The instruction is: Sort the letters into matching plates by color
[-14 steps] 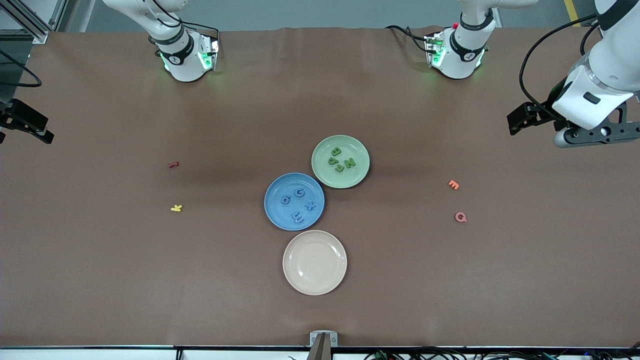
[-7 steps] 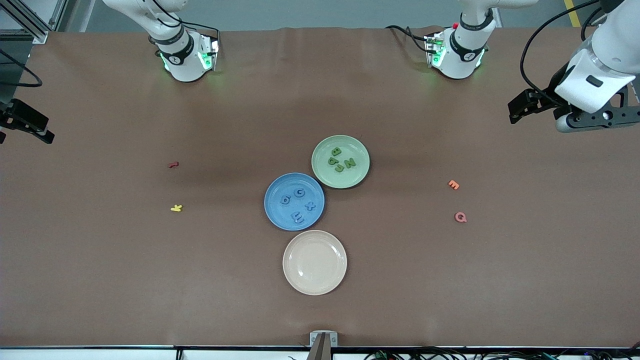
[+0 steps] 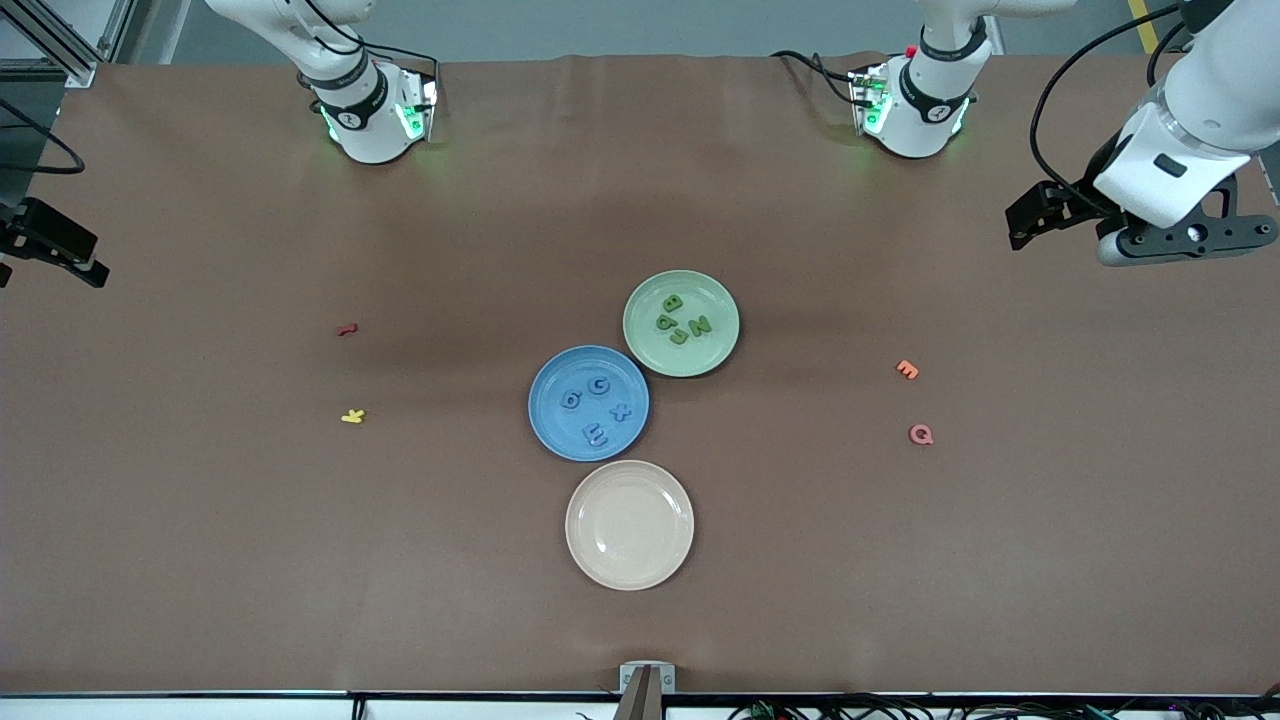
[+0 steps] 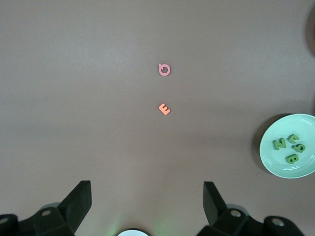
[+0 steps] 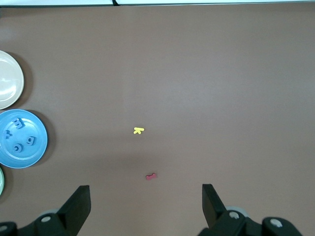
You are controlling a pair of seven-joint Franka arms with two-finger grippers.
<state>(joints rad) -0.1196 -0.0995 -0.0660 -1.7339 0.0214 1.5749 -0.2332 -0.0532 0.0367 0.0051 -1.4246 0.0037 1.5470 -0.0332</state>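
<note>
Now letters (image 3: 598, 408) sorted on plates (image 3: 545, 432)

I work in a robotics lab: my two arm bases (image 3: 375, 110) are bolted to a brown-covered table (image 3: 200, 550), aluminium framing (image 3: 60, 40) stands toward my right pincer's end, cables (image 3: 900, 708) run along the table's front edge.

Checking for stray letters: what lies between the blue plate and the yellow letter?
Only bare table between the blue plate and the yellow letter, per the front view.
</note>
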